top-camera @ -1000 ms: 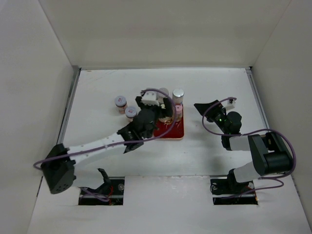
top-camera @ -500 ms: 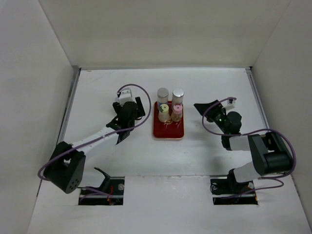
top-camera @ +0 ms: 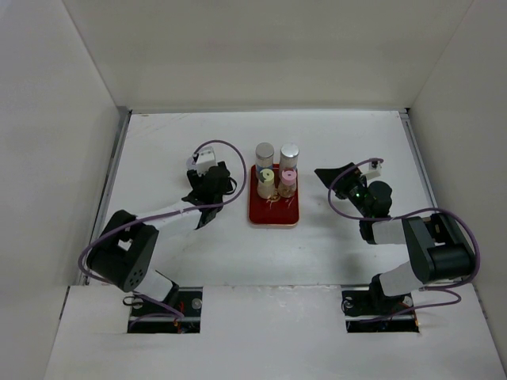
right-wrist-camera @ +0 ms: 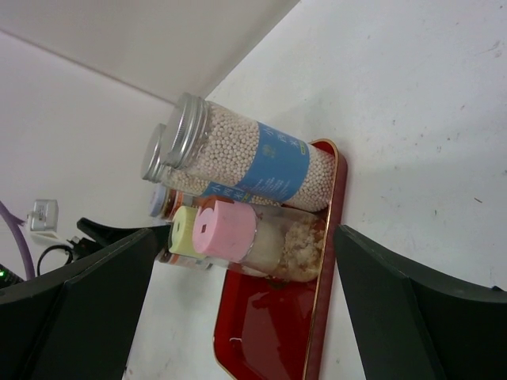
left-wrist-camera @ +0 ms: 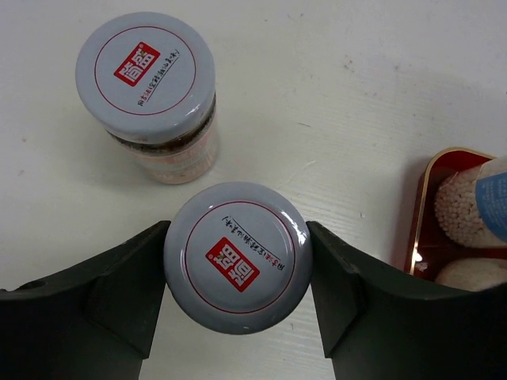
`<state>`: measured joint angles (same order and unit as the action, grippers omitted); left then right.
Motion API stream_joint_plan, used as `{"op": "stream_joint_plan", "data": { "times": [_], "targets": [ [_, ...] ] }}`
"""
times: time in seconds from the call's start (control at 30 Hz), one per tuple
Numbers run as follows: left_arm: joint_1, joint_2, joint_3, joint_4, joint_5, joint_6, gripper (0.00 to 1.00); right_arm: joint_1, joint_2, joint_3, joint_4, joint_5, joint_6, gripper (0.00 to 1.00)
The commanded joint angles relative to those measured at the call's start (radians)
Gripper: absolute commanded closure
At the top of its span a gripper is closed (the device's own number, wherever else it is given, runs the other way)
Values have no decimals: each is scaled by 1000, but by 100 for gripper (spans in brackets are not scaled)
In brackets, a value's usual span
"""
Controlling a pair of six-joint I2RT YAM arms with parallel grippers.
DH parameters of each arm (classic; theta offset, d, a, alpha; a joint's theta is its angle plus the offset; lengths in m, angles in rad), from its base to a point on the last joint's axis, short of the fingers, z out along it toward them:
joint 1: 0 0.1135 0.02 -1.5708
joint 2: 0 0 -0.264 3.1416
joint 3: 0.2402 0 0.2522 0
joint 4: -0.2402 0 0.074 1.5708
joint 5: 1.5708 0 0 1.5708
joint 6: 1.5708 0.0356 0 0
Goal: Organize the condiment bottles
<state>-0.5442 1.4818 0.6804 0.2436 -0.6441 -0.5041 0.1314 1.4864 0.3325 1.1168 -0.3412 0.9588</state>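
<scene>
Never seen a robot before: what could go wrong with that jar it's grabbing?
The left gripper pinches the near jar on its round sides, so it might slip. The far jar stands close behind and could get knocked. The tray already holds four bottles, so room is tight.

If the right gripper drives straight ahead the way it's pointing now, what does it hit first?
Most likely the pink-lidded jar on the red tray, though the tall blue-labelled bottle beside it is a close call.
</scene>
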Motion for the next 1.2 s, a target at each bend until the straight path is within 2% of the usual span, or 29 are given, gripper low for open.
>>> {"op": "stream_joint_plan", "data": {
  "times": [0.0,0.1,0.17,0.23,0.33,0.4,0.53,0.67,1.03,1.1,1.17],
  "targets": [
    [0,-9,16,26,-11,-13,41,-2,6,31,83,-19,5,0],
    [-4,-46,-1,37,-8,-14,63,-2,8,33,83,-21,5,0],
    [-22,-109,-21,42,-19,-13,71,-2,8,31,83,-21,5,0],
    [-52,-200,-45,46,-16,-5,73,-2,9,33,83,-21,5,0],
    [-130,-311,-59,34,-8,10,74,-2,11,33,83,-19,5,0],
    [-199,-331,-53,31,-6,15,74,-2,12,34,83,-21,5,0],
    [-352,-247,7,42,-15,15,74,-2,11,31,83,-19,3,0],
    [-438,-131,74,60,-25,21,73,-5,2,26,83,-19,5,0],
    [-448,60,150,126,-42,68,70,-2,2,31,83,-19,3,0],
    [-440,87,151,126,-37,72,64,-2,2,31,83,-19,3,0],
    [-437,95,146,126,-43,72,52,-2,3,31,83,-19,3,0]
  ]
}}
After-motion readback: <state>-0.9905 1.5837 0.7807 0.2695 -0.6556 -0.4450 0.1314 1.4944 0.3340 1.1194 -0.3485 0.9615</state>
